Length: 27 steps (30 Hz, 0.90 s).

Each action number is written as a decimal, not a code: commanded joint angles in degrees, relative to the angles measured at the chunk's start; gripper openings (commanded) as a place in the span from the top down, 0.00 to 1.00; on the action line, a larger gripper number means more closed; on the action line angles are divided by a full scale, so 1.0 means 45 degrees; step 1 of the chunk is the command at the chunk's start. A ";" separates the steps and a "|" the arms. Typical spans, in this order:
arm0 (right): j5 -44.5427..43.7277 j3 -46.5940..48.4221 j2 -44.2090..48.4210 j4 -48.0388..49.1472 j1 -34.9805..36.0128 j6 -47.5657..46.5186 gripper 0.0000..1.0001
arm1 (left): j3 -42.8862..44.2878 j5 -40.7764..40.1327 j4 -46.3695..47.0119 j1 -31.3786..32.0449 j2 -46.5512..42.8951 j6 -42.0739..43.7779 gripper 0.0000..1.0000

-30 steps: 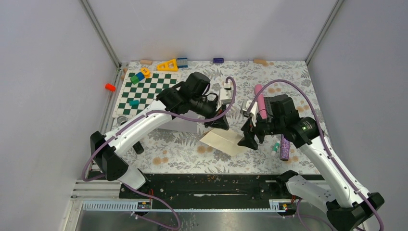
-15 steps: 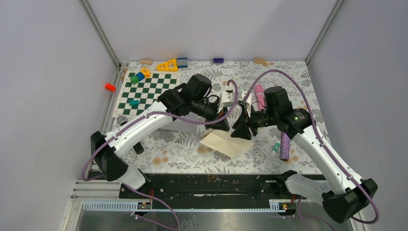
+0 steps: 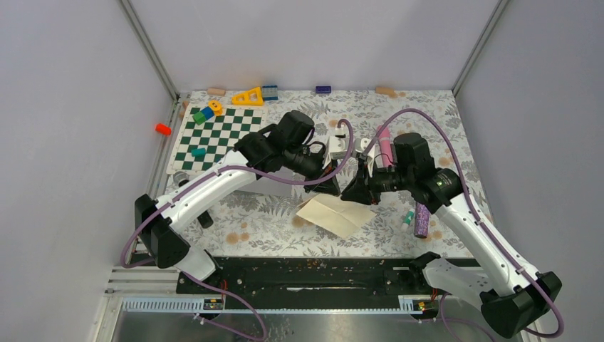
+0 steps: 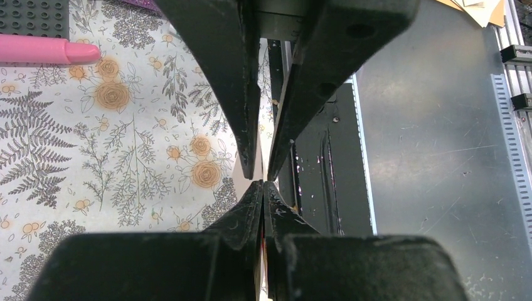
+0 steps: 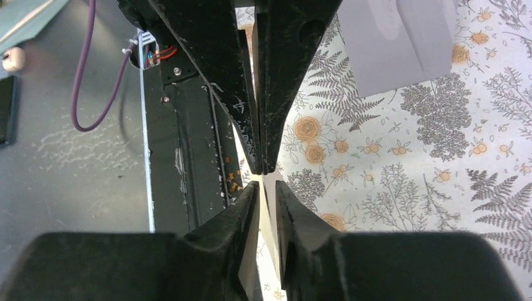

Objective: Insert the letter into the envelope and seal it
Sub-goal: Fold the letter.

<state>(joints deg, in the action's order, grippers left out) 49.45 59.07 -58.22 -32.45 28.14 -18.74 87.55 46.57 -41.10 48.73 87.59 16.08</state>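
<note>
Closed left gripper [image 3: 329, 188] faces right gripper [image 3: 352, 192], nearly closed astride the letter [image 3: 336, 214], hold unclear.

**Letter in mid-air, end effectors tip to tip over it**

In the air above the front middle of the table [image 3: 271, 224]: letter [image 3: 335, 214], far edge up between left end effector [image 3: 329, 187] and right end effector [image 3: 354, 192], facing tip to tip. Just behind and left, partly under the left arm: envelope [image 3: 274, 187]. Further back left: chessboard [image 3: 217, 135]. Behind the right end effector: marker [image 3: 384, 146].
</note>
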 commanded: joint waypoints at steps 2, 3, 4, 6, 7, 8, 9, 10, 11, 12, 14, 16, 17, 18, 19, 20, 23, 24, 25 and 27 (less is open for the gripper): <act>0.0215 -0.0250 0.0473 0.0310 0.0114 -0.0405 0.73 | 0.0401 0.0202 0.0140 0.0017 -0.0295 -0.0057 1.00; 0.0248 -0.0299 0.0476 0.0225 0.0116 -0.0459 0.77 | 0.0395 0.0199 0.0148 0.0002 -0.0345 -0.0057 1.00; 0.0301 -0.0305 0.0461 0.0104 0.0114 -0.0527 0.82 | 0.0389 0.0184 0.0149 -0.0022 -0.0371 -0.0057 1.00; 0.0462 -0.0281 0.0412 -0.0230 0.0114 -0.0786 0.85 | 0.0389 0.0138 0.0149 -0.0049 -0.0429 -0.0048 1.00; 0.0506 -0.0249 0.0400 -0.0365 0.0114 -0.0888 0.84 | 0.0377 0.0140 0.0149 -0.0067 -0.0440 -0.0043 1.00; 0.0528 -0.0223 0.0393 -0.0458 0.0114 -0.0937 0.84 | 0.0370 0.0104 0.0149 -0.0087 -0.0458 -0.0038 1.00; 0.0548 -0.0217 0.0412 -0.0572 0.0114 -0.1054 0.85 | 0.0369 0.0084 0.0149 -0.0111 -0.0470 -0.0037 1.00; 0.0580 -0.0214 0.0434 -0.0655 0.0114 -0.1099 0.83 | 0.0364 0.0084 0.0149 -0.0131 -0.0477 -0.0037 1.00; 0.0608 -0.0216 0.0436 -0.0728 0.0114 -0.1149 0.80 | 0.0369 0.0082 0.0149 -0.0136 -0.0480 -0.0035 1.00; 0.0622 -0.0206 0.0461 -0.0781 0.0114 -0.1182 0.78 | 0.0376 0.0084 0.0149 -0.0159 -0.0497 -0.0037 1.00; 0.0632 -0.0233 0.0476 -0.0902 0.0114 -0.1292 0.97 | 0.0387 0.0109 0.0149 -0.0193 -0.0526 -0.0037 1.00; 0.0613 -0.0299 0.0497 -0.0964 0.0114 -0.1360 1.00 | 0.0413 0.0087 0.0149 -0.0241 -0.0557 -0.0037 1.00; 0.0598 -0.0329 0.0515 -0.0974 0.0114 -0.1369 0.94 | 0.0421 0.0082 0.0149 -0.0262 -0.0585 -0.0037 1.00; 0.0567 -0.0333 0.0549 -0.0986 0.0114 -0.1363 0.79 | 0.0410 0.0087 0.0149 -0.0289 -0.0611 -0.0037 1.00; 0.0526 -0.0333 0.0568 -0.1022 0.0114 -0.1380 0.69 | 0.0408 0.0102 0.0140 -0.0315 -0.0648 -0.0037 1.00; 0.0482 -0.0324 0.0578 -0.1111 0.0114 -0.1433 0.72 | 0.0418 0.0106 0.0148 -0.0335 -0.0672 -0.0037 1.00; 0.0437 -0.0431 0.0647 -0.1241 0.0113 -0.1579 0.99 | 0.0428 0.0090 0.0149 -0.0388 -0.0760 -0.0040 1.00; 0.0444 -0.0455 0.0680 -0.1297 0.0114 -0.1653 0.94 | 0.0447 0.0085 0.0149 -0.0410 -0.0786 -0.0038 1.00; 0.0413 -0.0500 0.0692 -0.1329 0.0104 -0.1672 0.94 | 0.0447 0.0102 0.0149 -0.0442 -0.0819 -0.0032 1.00; 0.0347 -0.0519 0.0756 -0.1399 0.0114 -0.1767 1.00 | 0.0448 0.0107 0.0149 -0.0468 -0.0858 -0.0037 1.00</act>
<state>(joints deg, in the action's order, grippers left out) 50.50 57.56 -56.21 -36.03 28.14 -25.30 87.55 46.83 -41.65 47.53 86.94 15.94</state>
